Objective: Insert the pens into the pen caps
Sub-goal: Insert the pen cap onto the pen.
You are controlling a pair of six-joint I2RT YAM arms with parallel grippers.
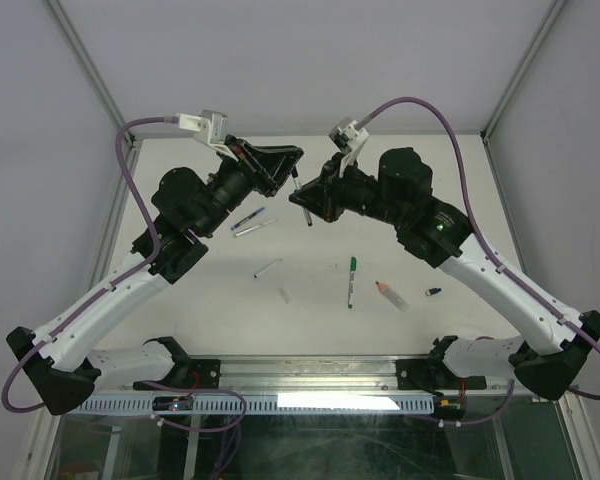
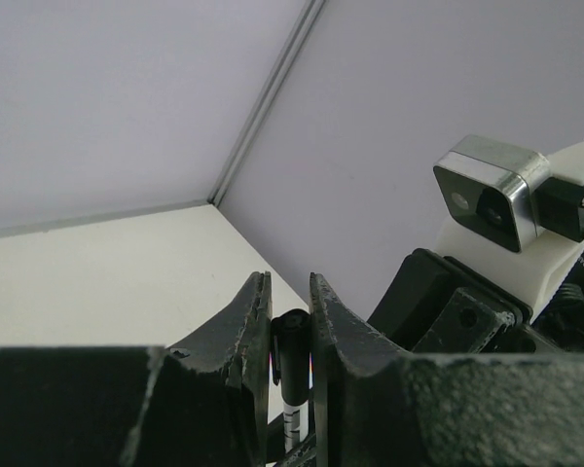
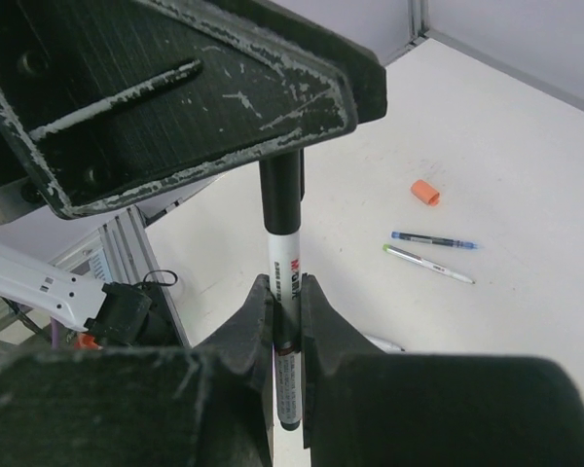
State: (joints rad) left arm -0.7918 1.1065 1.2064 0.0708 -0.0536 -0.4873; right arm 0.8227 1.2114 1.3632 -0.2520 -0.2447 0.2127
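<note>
The left gripper point(image 2: 290, 294) pinches a black cap point(image 2: 292, 352) tight. The right gripper point(image 3: 284, 294) squeezes the white pen point(image 3: 283, 251) just below it, above the table point(image 1: 210, 312)

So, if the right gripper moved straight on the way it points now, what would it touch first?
Most likely the left gripper, which is shut on the black cap of the pen that the right gripper holds. It sits directly ahead, though depth is unclear.

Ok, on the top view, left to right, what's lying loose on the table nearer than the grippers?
slim white pen → small clear piece → green-capped pen → thick orange-tipped pen → small dark cap
</note>
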